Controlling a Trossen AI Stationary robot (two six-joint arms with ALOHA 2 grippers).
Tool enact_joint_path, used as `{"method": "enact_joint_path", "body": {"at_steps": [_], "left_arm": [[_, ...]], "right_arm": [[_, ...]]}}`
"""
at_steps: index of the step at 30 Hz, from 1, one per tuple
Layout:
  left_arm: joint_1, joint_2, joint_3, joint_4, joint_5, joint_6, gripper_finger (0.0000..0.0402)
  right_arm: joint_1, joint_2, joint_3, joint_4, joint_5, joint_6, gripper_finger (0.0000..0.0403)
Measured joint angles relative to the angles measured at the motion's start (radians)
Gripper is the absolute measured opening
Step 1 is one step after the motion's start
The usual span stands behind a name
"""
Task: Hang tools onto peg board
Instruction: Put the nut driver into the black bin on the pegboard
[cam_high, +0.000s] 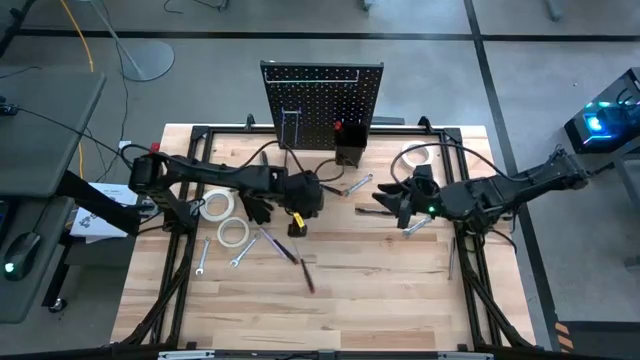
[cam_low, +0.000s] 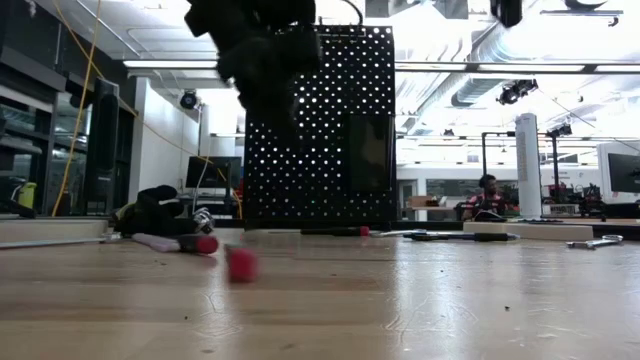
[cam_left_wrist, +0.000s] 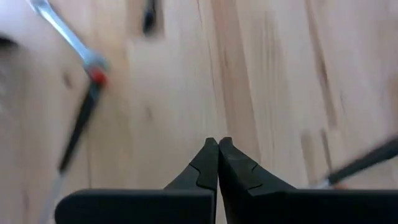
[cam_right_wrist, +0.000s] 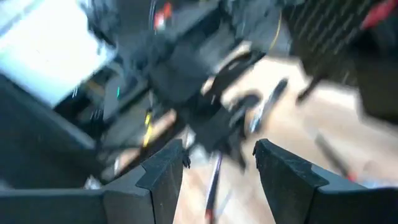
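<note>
The peg board (cam_high: 322, 98) stands upright at the table's far edge, with a small black bin (cam_high: 349, 152) at its foot. Tools lie flat on the wood: two white tape rolls (cam_high: 215, 207) (cam_high: 233, 232), silver wrenches (cam_high: 200, 258), and screwdrivers (cam_high: 275, 245) (cam_left_wrist: 84, 109). My left gripper (cam_left_wrist: 217, 142) hovers above the table's middle, in front of the board, shut with nothing showing between its fingers. My right gripper (cam_right_wrist: 217, 158) hangs right of centre, open, facing the left arm.
A third tape roll (cam_high: 415, 157) lies at the far right near the board. Dark tools (cam_high: 372, 208) lie by my right gripper. A red-ended handle (cam_low: 240, 265) lies close to the low camera. Bare wood spans the near half of the table (cam_high: 380, 300).
</note>
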Motion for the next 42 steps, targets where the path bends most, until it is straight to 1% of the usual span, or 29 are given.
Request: {"method": "enact_joint_path", "body": {"at_steps": [2, 4, 5, 8, 10, 12, 15, 18, 20, 23, 25, 27, 29, 30, 35, 39, 42], "left_arm": [[-0.016, -0.002, -0.021, -0.063, 0.031, 0.0, 0.0002], [-0.051, -0.016, -0.062, -0.098, 0.077, -0.007, 0.0002], [-0.074, -0.027, -0.088, -0.113, 0.095, -0.019, 0.0001], [-0.16, -0.084, -0.174, -0.123, 0.119, -0.093, 0.0001], [-0.225, -0.128, -0.236, -0.118, 0.122, -0.191, 0.0001], [-0.293, -0.178, -0.3, -0.083, 0.123, -0.329, 0.0001], [-0.407, -0.233, -0.398, 0.066, 0.113, -0.576, 0.0], [-0.508, -0.221, -0.463, 0.205, 0.059, -0.782, 0.0], [-0.548, -0.175, -0.463, 0.243, 0.035, -0.843, 0.0], [-0.572, -0.082, -0.438, 0.284, 0.018, -0.813, 0.0], [-0.572, -0.019, -0.405, 0.309, 0.015, -0.764, 0.0], [-0.559, 0.036, -0.372, 0.3, 0.011, -0.725, 0.0], [-0.549, 0.077, -0.343, 0.293, -0.006, -0.693, 0.0], [-0.544, 0.091, -0.331, 0.29, -0.012, -0.678, 0.0001], [-0.511, 0.121, -0.315, 0.332, -0.034, -0.609, 0.0001], [-0.481, 0.128, -0.317, 0.399, -0.053, -0.535, 0.0001], [-0.454, 0.131, -0.319, 0.469, -0.064, -0.472, 0.0001]], "right_arm": [[0.0, 0.052, -0.001, -0.035, -0.095, 0.034, 0.0193], [0.002, 0.112, -0.004, -0.045, -0.165, 0.043, 0.0193], [0.004, 0.137, -0.004, -0.038, -0.179, 0.043, 0.0193], [0.011, 0.207, -0.002, 0.008, -0.168, 0.069, 0.0193], [0.011, 0.248, -0.003, 0.028, -0.171, 0.074, 0.0193], [0.011, 0.269, -0.003, 0.032, -0.175, 0.076, 0.0193], [0.008, 0.284, -0.003, 0.02, -0.177, 0.078, 0.0193], [-0.006, 0.281, -0.003, -0.002, -0.172, 0.107, 0.0193], [-0.013, 0.28, -0.003, -0.028, -0.168, 0.124, 0.0193], [-0.02, 0.282, -0.003, -0.057, -0.181, 0.124, 0.0185], [-0.02, 0.284, -0.003, -0.096, -0.195, 0.124, 0.0159], [-0.019, 0.288, -0.003, -0.136, -0.201, 0.13, 0.0106], [-0.015, 0.288, -0.003, -0.187, -0.207, 0.153, 0.0037], [-0.01, 0.288, -0.003, -0.205, -0.209, 0.167, 0.0019], [0.049, 0.288, -0.003, -0.304, -0.199, 0.278, 0.0003], [0.124, 0.288, -0.003, -0.372, -0.194, 0.38, 0.0001], [0.184, 0.288, -0.003, -0.434, -0.169, 0.476, 0.0001]]}}
